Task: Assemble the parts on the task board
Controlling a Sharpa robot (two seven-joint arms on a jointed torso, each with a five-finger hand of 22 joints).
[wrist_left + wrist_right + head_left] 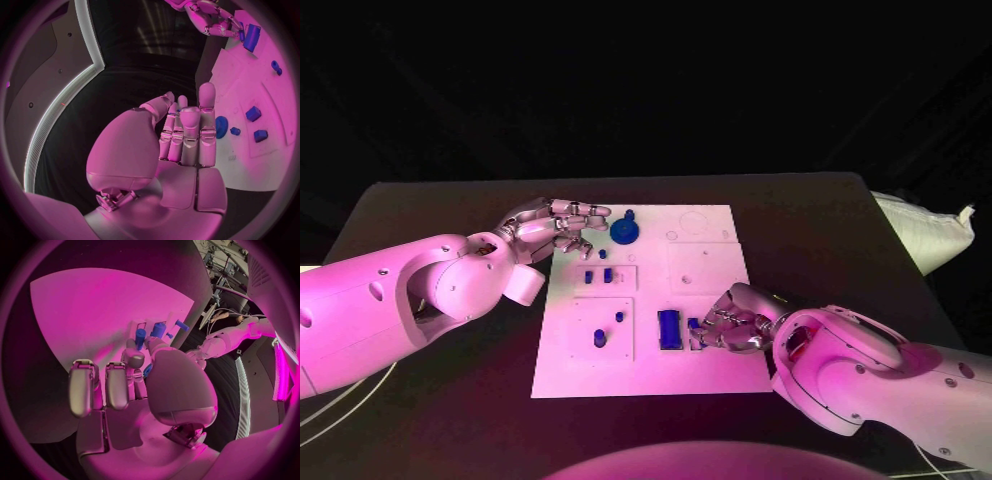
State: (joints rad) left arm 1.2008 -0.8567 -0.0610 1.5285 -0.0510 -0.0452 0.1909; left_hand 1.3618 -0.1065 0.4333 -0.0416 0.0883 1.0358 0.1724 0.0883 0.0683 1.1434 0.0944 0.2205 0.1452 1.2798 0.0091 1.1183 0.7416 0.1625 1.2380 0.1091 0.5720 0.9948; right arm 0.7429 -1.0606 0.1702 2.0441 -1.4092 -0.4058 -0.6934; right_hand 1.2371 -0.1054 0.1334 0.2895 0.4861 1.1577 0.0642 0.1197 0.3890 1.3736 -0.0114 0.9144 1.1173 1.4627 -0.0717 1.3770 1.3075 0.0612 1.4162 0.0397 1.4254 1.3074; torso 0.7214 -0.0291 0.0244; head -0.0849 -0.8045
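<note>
The white task board (697, 262) lies mid-table. My left hand (560, 228) hovers at its far left edge, fingers side by side (184, 135) and holding nothing, right beside the round blue gear (626, 231) (221, 126). My right hand (733, 322) is over the board's near right part, next to the long blue block (671, 328) (252, 37). Its thumb and a finger pinch a small blue part (694, 323) (147, 371). Two small blue pieces (597, 276) stand in a recess near the middle. Two more (619, 317) (600, 339) lie in the near left square.
A pale bag (927, 232) lies off the black table's right edge. The board's far right squares (704, 265) hold no parts. In the right wrist view, several blue pieces (158, 330) stand beyond the fingers.
</note>
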